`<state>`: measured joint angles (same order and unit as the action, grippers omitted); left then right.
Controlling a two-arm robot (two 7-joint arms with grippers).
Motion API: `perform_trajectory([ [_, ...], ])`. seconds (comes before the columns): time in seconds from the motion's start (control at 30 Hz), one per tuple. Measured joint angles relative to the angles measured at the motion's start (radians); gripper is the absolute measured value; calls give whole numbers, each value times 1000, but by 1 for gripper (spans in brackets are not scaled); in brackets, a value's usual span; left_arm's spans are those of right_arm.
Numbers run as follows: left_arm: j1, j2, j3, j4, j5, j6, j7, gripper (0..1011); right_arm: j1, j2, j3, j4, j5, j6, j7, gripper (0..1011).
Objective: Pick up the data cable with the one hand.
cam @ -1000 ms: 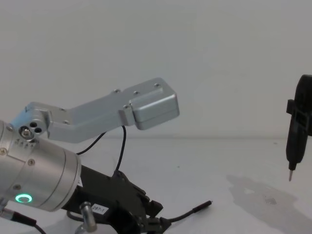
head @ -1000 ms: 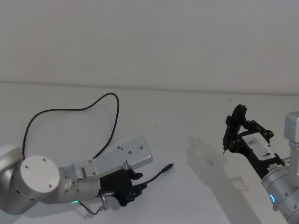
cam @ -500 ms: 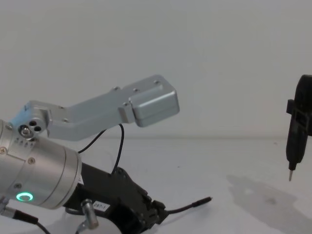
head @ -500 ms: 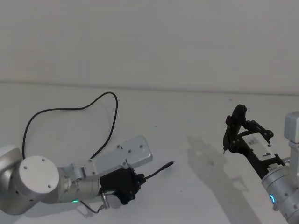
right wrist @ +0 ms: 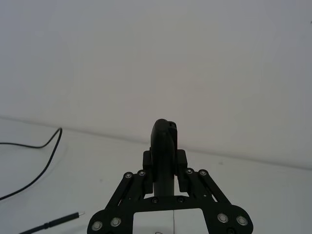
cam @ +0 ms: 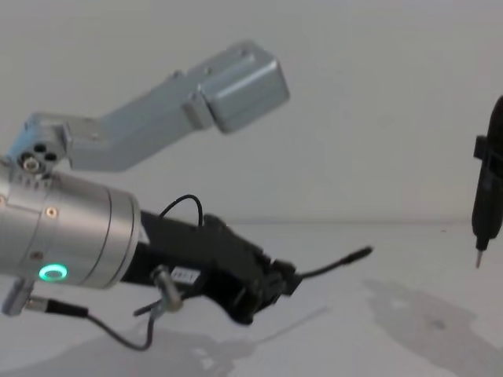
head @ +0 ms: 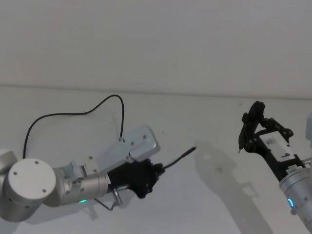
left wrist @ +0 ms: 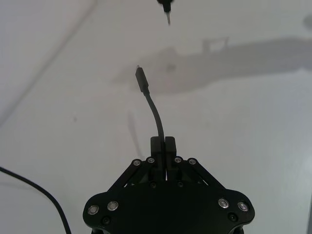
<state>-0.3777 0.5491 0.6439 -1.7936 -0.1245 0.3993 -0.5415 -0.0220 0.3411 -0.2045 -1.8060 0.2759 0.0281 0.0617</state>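
The left claw (head: pixel 158 169), raised over the white bench (head: pixel 209 117) on the robot's left side, is clenched on the data cable (head: pixel 181 156) a little behind its plug (left wrist: pixel 142 80). A second ago the plug lay on the bench; now it points up and forward in the air, while the rest of the black cord trails back in a loop on the surface. The pick-up looks nearly achieved. The right claw (head: pixel 249 130) hangs far right, clenched on a dark pointed tool (cam: pixel 487 181).
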Motion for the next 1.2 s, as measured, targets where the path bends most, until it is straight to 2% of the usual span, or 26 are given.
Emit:
perform_trajectory([
  [0.17,7,-14,-23,-16,-21,-18,8,46,-2,2,6,-17,0,0,0,268],
  [0.23,7,-31,-42,-32,-40,-34,20,46,-3,4,13,-45,0,0,5,268],
  [0.37,2,-44,-52,-41,-51,-42,26,46,-3,5,17,-67,2,1,14,268],
  [1.0,-8,-70,-72,-59,-75,-57,41,46,10,4,29,-151,1,2,45,268],
  [1.2,-9,-72,-74,-60,-77,-59,43,46,14,-5,37,-166,21,-4,62,268],
])
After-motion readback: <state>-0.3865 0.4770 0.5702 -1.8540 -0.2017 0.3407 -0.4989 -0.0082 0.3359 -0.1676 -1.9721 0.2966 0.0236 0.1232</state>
